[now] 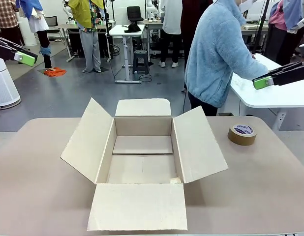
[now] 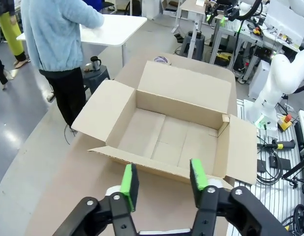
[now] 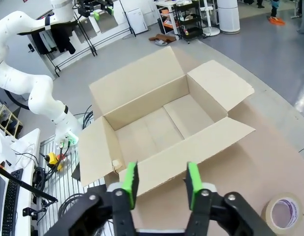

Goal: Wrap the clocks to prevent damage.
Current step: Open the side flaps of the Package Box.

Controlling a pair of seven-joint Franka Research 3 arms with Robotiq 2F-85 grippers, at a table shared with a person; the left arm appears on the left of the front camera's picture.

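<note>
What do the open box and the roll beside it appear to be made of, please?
The box looks like plain matte cardboard, tan with creased flaps. The tape roll seems brown packing tape on a printed core; paper or plastic is unclear.

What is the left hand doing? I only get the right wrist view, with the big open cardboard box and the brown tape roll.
Observer: The left hand is open, with nothing between its green pads. It is aimed down at the open brown cardboard box.
Operator: Is anybody there to help?
Observer: Yes, a person in a fluffy light-blue jacket stands beyond the far side of our table, turned away toward a white table.
Operator: Are they holding something?
Observer: Their arm reaches over that white table. I cannot tell what the hand holds.
</note>
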